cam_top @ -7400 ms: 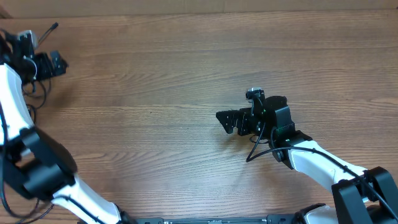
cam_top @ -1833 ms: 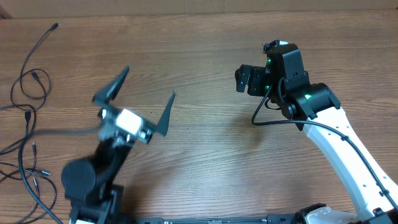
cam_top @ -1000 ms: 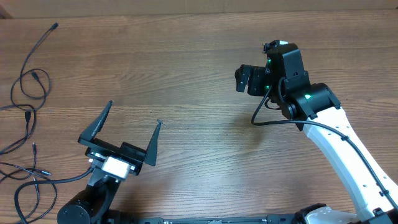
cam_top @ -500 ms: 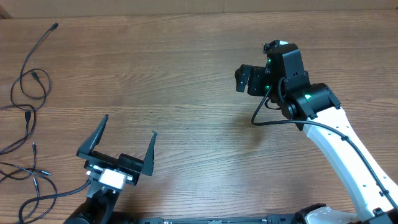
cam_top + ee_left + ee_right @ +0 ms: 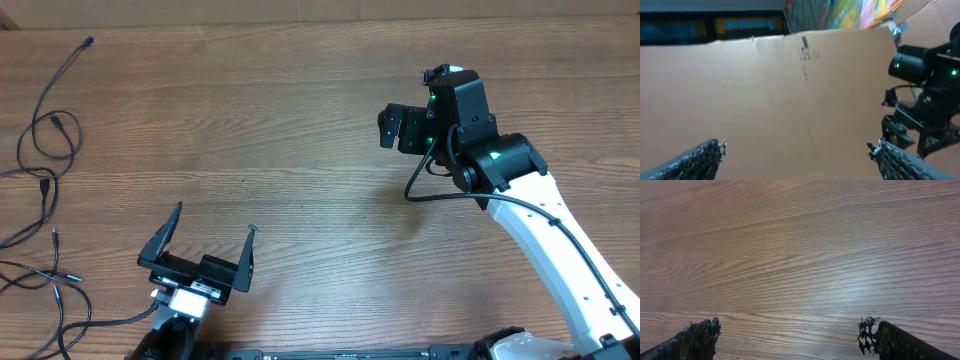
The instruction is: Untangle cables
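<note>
Cables only overhead (right wrist: wood table)

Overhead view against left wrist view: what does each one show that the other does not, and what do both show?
Only overhead: the cables, lying loose at the left side of the table. Only left wrist: the printed face of a cardboard wall, with bright colours above it. Both: the open left pincer and the right pincer.
</note>
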{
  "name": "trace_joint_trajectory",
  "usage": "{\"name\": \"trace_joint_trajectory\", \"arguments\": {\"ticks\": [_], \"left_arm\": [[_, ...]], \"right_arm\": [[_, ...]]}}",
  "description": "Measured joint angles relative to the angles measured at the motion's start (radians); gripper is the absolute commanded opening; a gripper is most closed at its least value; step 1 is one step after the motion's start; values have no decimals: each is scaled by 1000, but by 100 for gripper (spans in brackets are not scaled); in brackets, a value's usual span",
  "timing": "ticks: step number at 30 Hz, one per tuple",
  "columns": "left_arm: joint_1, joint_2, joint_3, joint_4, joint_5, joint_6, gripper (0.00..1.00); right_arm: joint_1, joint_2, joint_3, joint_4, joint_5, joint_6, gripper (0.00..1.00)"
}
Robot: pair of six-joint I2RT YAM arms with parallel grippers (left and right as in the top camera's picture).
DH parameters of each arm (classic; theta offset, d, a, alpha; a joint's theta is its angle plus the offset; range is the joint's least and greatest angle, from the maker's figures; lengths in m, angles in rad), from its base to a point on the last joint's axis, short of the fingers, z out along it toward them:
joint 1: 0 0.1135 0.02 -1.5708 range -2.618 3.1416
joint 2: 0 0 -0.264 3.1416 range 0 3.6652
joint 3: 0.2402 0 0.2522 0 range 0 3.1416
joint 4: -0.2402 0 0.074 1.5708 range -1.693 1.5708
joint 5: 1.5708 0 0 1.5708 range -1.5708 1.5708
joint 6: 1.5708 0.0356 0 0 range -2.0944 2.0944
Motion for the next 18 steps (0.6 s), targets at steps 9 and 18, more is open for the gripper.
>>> {"name": "trace_joint_trajectory", "arguments": {"ticks": [9, 18], "left_arm": [[20, 0, 0, -115, -40, 0, 99], [52, 0, 0, -269, -65, 0, 99]], "right_arm": [[0, 0, 0, 0, 0, 0, 100], [0, 0, 0, 0, 0, 0, 100]]}}
